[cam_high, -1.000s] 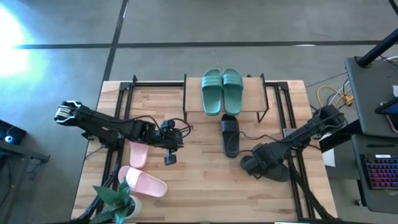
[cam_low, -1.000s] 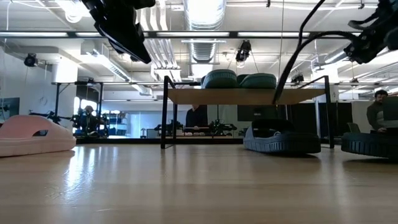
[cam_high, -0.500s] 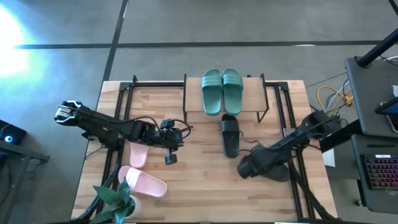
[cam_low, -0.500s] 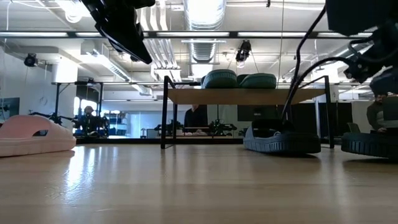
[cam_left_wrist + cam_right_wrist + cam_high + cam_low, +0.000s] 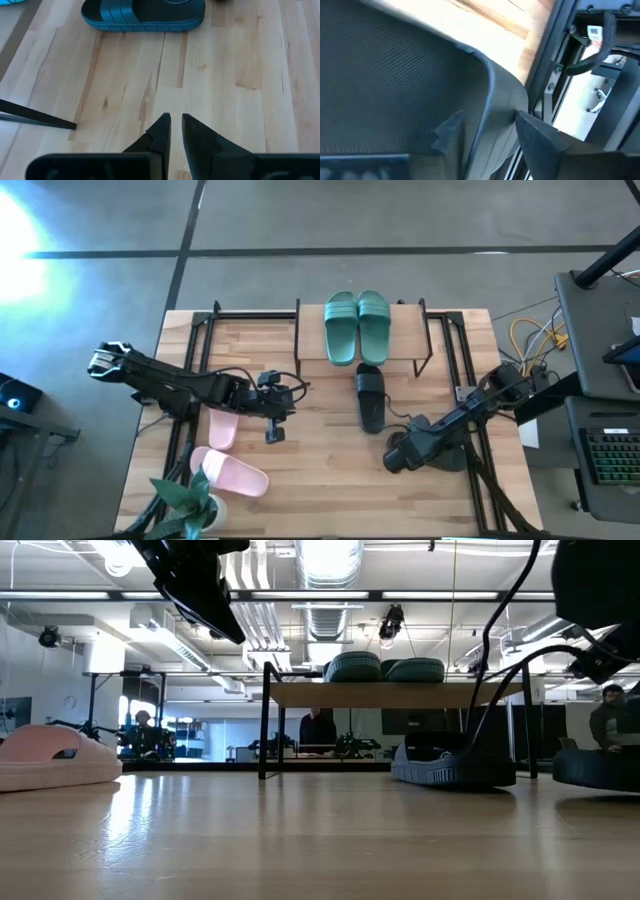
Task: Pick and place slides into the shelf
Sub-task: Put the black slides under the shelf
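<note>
The teal-green pair (image 5: 357, 326) lies on the shelf (image 5: 407, 340) plank, seen edge-on in the low view as the teal pair (image 5: 380, 668) on the shelf (image 5: 395, 695). One black slide (image 5: 370, 398) rests sole-down on the table just before the shelf. The second black slide (image 5: 450, 458) lies under my right gripper (image 5: 400, 455), which is open over its edge (image 5: 487, 85). Two pale pink slides (image 5: 222, 428) (image 5: 238, 476) lie at the table's left. My left gripper (image 5: 273, 436) hovers shut beside them, touching nothing. My right gripper comes at the second black slide from above. One finger (image 5: 451, 131) stands over the textured footbed and the other (image 5: 540, 137) outside the side rim (image 5: 492, 100). I cannot tell whether either finger touches it. The slide lies on the table.
A potted plant (image 5: 190, 500) stands at the near left corner. Black frame rails (image 5: 468, 365) run along both sides of the table. Bare wood (image 5: 210, 75) lies between my left gripper and the first black slide (image 5: 142, 12). People sit in the room behind.
My right arm has swung toward the table's near edge and a little left, coming down over the second black slide. The slides have stayed where they were.
</note>
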`<move>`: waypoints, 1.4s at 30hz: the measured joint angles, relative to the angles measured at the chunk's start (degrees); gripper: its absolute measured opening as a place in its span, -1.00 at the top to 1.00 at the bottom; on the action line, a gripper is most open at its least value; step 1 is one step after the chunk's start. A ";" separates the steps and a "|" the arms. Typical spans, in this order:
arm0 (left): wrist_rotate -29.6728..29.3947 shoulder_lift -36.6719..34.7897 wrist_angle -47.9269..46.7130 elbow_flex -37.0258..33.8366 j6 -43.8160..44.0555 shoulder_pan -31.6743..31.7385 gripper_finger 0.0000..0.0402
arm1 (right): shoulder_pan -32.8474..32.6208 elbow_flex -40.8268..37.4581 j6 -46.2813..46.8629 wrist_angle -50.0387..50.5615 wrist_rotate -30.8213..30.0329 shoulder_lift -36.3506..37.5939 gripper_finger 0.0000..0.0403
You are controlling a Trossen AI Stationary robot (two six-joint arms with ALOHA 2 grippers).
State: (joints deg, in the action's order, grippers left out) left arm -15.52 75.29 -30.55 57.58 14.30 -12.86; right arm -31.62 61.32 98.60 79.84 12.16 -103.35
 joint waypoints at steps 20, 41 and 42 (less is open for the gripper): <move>-1.49 0.02 0.02 -0.02 0.05 0.11 0.84 | -1.90 6.91 -1.13 -0.86 -9.94 0.14 0.95; -4.36 0.00 -2.91 0.11 18.86 0.07 0.84 | 2.62 19.89 -58.50 -10.63 -44.79 7.26 0.95; -4.41 0.00 -3.23 0.11 20.06 0.04 0.84 | 3.23 19.91 -62.37 -12.97 -44.80 7.26 0.95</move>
State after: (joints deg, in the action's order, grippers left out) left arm -19.93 75.29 -33.78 57.70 34.36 -12.82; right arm -28.39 81.23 36.23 66.86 -32.64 -96.09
